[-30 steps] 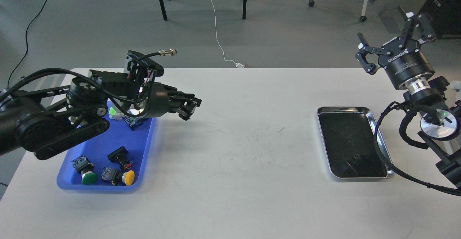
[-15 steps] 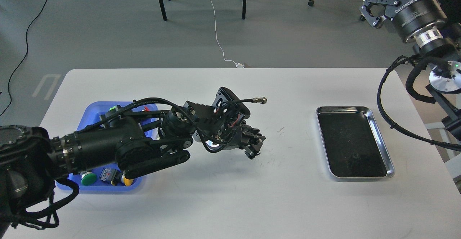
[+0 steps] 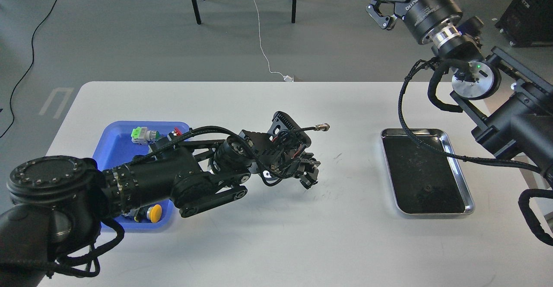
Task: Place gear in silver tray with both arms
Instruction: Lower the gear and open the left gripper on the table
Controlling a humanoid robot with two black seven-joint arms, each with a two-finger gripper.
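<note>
Left gripper: low over mid-table, fingers bunched dark; cannot tell whether it holds a gear.
Right gripper: raised high beyond the table's far edge, jaws spread, empty.
Silver tray: well to the right of the left jaws, bare but for a small dark speck.
Blue tray: behind the left arm, buttons inside.
Advice: carry level, clear the tray's near rim, lower before releasing.

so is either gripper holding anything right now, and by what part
The right gripper is open and empty. The left gripper is dark and end-on over the table; whether it holds anything cannot be told.
</note>
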